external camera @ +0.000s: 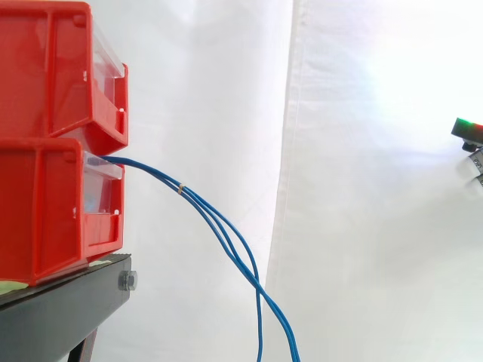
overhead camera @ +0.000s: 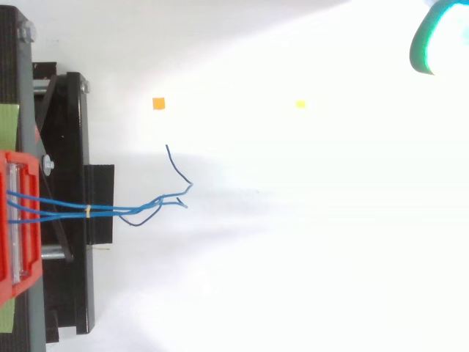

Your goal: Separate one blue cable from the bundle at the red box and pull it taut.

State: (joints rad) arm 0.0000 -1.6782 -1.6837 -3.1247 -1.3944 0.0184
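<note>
A bundle of thin blue cables (external camera: 226, 234) comes out of the lower red bin (external camera: 53, 211), held together by a small pale band (external camera: 179, 188) just outside it. From there the cables sag down and split apart. In the top view the blue cables (overhead camera: 124, 211) run right from the red bin (overhead camera: 11, 282) and end in loose, crooked tips, one curling away from the rest. My hand (external camera: 468, 130) is far to the right of the cables and touches nothing. A green glowing part of the hand (overhead camera: 432, 40) sits in the upper right corner.
A second red bin (external camera: 53, 68) is stacked on the lower one. Both rest on a black stand (external camera: 68, 302) before a white curtain (external camera: 362, 188). Two small markers lie on the white floor, one orange (overhead camera: 158, 103) and one yellow (overhead camera: 300, 104).
</note>
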